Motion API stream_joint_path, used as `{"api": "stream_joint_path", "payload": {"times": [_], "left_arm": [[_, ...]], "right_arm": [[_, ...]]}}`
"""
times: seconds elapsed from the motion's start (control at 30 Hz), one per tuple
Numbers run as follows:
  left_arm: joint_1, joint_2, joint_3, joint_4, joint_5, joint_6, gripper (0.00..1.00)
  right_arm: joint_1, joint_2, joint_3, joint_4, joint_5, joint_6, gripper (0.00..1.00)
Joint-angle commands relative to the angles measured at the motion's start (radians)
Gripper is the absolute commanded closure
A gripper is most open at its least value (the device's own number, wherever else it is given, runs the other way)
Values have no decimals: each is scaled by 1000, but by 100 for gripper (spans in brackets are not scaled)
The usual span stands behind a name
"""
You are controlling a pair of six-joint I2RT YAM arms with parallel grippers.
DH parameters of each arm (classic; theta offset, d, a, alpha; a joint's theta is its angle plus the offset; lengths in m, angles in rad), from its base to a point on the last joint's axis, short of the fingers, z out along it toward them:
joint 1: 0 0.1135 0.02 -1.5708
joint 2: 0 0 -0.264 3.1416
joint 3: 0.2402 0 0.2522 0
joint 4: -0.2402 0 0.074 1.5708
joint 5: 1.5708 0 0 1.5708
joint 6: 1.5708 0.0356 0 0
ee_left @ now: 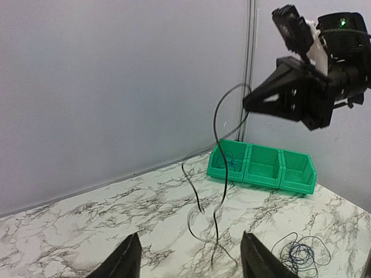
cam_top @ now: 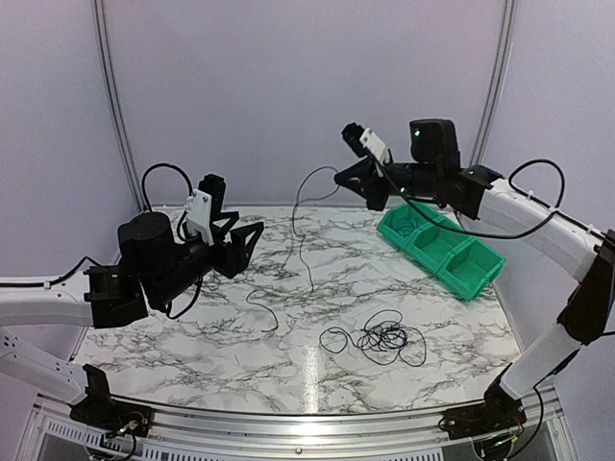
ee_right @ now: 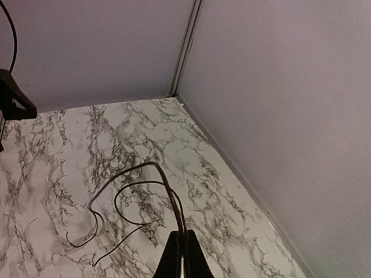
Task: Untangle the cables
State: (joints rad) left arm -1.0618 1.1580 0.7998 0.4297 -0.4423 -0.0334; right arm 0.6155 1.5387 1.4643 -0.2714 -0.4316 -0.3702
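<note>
A hand-sized tangle of thin black cables with a small blue coil (cam_top: pixel 382 338) lies on the marble table, front right of centre; it also shows in the left wrist view (ee_left: pixel 300 252). My right gripper (cam_top: pixel 339 177) is raised high over the back of the table and shut on one long black cable (cam_top: pixel 304 240). That cable hangs down, and its loose end rests on the table. In the right wrist view the shut jaws (ee_right: pixel 183 236) pinch the doubled cable (ee_right: pixel 152 174). My left gripper (cam_top: pixel 254 236) is open and empty, at the left above the table, and points toward the hanging cable (ee_left: pixel 217 174).
A green three-compartment bin (cam_top: pixel 471 274) stands at the back right. Its far compartment holds thin blue and dark cables (ee_left: pixel 232 161). Grey walls close the back and sides. The table's front edge is a metal rail (cam_top: pixel 307 423).
</note>
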Motion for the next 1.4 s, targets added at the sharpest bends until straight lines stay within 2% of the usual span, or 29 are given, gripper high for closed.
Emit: {"api": "stream_joint_path", "payload": {"times": [0.0,0.07,0.33,0.7,0.97,1.2,1.37], "left_arm": [[3,-4,-28,30,22,-37,33],[3,-14,-47,30,48,-57,29],[2,-83,-147,30,52,-149,29],[2,-143,-213,32,46,-211,32],[2,-145,-225,32,33,-214,33],[2,-135,-233,32,24,-217,33],[3,-132,-245,32,19,-221,33]], "right_arm": [[-76,-25,111,-33,21,-10,100],[-117,-28,149,-39,29,-13,100],[-279,-45,250,-42,53,-15,100],[-515,-55,262,9,80,25,100],[-706,-34,282,32,3,101,100],[-804,-10,324,44,-22,140,100],[-816,1,271,71,8,119,100]]}}
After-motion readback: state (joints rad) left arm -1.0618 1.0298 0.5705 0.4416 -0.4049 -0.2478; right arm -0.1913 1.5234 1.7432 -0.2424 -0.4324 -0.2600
